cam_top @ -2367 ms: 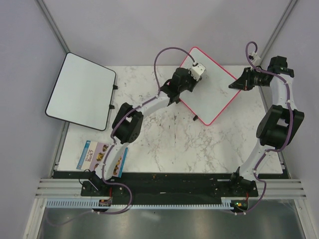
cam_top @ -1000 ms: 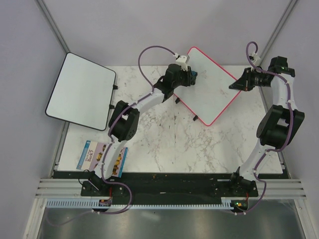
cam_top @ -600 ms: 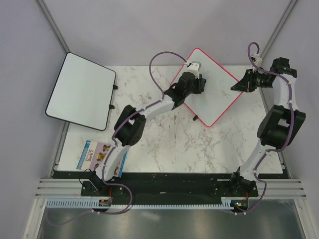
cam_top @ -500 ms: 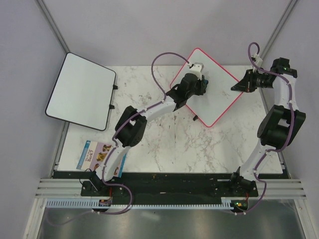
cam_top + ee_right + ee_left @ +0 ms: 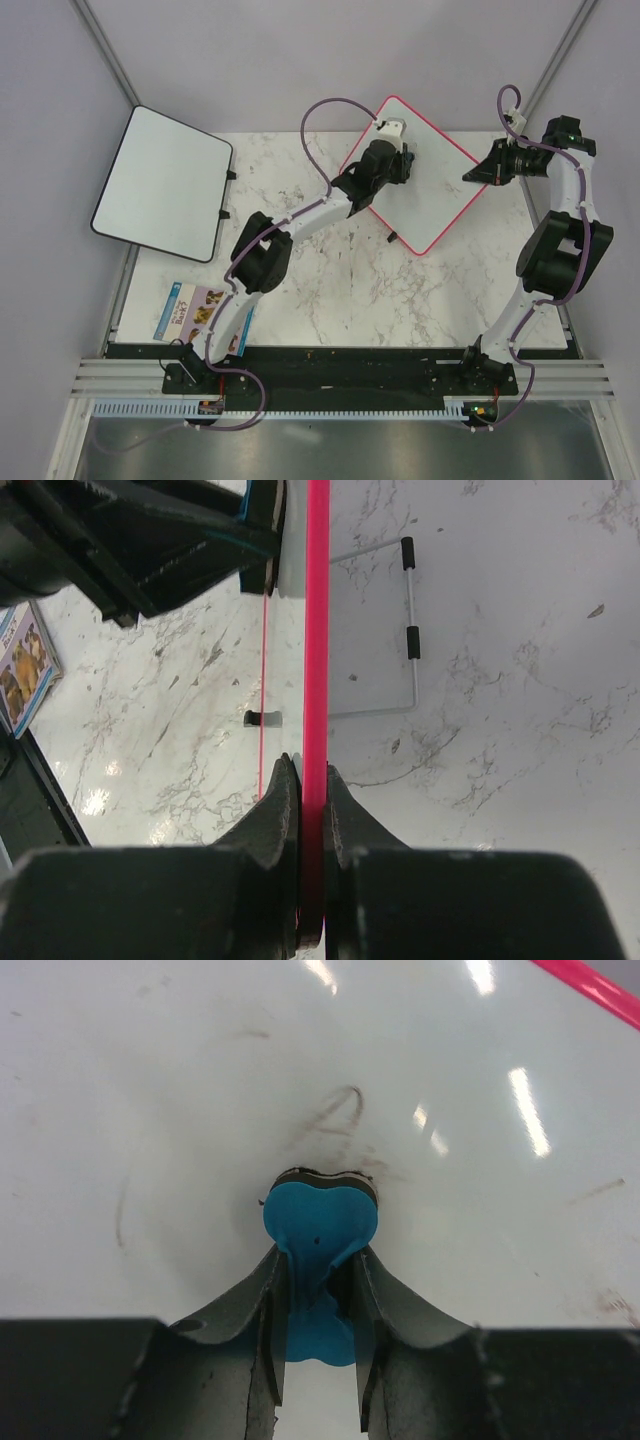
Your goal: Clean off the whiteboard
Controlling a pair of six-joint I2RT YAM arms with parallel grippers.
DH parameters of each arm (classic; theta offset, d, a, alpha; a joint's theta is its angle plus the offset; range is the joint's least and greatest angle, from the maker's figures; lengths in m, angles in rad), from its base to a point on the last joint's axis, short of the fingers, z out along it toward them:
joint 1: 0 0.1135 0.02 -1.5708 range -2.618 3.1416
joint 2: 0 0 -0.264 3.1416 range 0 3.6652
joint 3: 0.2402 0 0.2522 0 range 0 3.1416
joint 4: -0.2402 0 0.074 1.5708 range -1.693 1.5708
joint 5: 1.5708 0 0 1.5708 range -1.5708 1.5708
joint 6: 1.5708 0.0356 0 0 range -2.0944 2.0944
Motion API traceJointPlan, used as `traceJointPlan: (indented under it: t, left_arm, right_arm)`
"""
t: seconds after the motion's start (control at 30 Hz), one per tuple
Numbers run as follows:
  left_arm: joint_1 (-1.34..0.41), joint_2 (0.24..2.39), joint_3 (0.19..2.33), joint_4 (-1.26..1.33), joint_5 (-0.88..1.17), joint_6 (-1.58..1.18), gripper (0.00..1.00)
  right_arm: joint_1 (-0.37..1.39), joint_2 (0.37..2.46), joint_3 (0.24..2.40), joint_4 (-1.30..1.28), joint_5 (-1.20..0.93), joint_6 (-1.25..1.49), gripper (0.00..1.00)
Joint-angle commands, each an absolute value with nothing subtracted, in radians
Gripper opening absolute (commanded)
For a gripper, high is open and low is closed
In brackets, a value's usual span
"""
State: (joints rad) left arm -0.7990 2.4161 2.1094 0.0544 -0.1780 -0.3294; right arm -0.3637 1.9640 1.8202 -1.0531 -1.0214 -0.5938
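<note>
Left fingers [image 5: 240, 1330]: closed on the blue eraser [image 5: 320, 1222], pinching its narrow lower part from both sides.
Blue eraser: its dark pad is pressed against the whiteboard [image 5: 180, 1070], just below a faint grey scribble [image 5: 335, 1115].
Left gripper [image 5: 400, 165]: over the far left part of the whiteboard, its arm reaching in from the near left.
Right fingers [image 5: 270, 820]: clamped on the pink frame [image 5: 318, 620], one finger on each face of the edge.
Right gripper [image 5: 310, 780]: at the whiteboard's right corner.
Whiteboard: at the far side of the marble table [image 5: 330, 290], right of centre, turned corner-on like a diamond, between the two grippers.
Wire stand [image 5: 411, 630]: behind the whiteboard, on the table.
Black-framed board [image 5: 165, 185]: far left, overhanging the table's left edge.
Booklet [image 5: 200, 315]: near left, flat on the table.
</note>
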Motion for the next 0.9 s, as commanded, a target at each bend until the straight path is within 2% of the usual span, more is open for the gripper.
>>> traceJointPlan:
  t: [0.0, 0.2, 0.43, 0.67, 0.87]
  left_arm:
    - [-0.695, 2.493, 2.158, 0.06, -0.253, -0.29, 0.02]
    - [-0.658, 2.545, 2.247, 0.072, -0.196, -0.246, 0.02]
    - [-0.724, 2.568, 2.356, 0.072, -0.006, -0.072, 0.02]
    - [-0.816, 2.556, 2.333, 0.064, 0.15, 0.087, 0.02]
    - [-0.862, 2.569, 2.293, 0.074, 0.115, 0.066, 0.02]
  right_arm:
    - [-0.239, 2.014, 1.726, -1.273, -0.862, -0.899, 0.0]
    - [-0.23, 2.003, 1.726, -1.272, -0.859, -0.891, 0.0]
    - [-0.209, 1.979, 1.7, -1.255, -0.822, -0.887, 0.0]
    - [-0.193, 1.973, 1.715, -1.249, -0.808, -0.87, 0.0]
    - [-0.186, 1.977, 1.72, -1.247, -0.807, -0.865, 0.0]
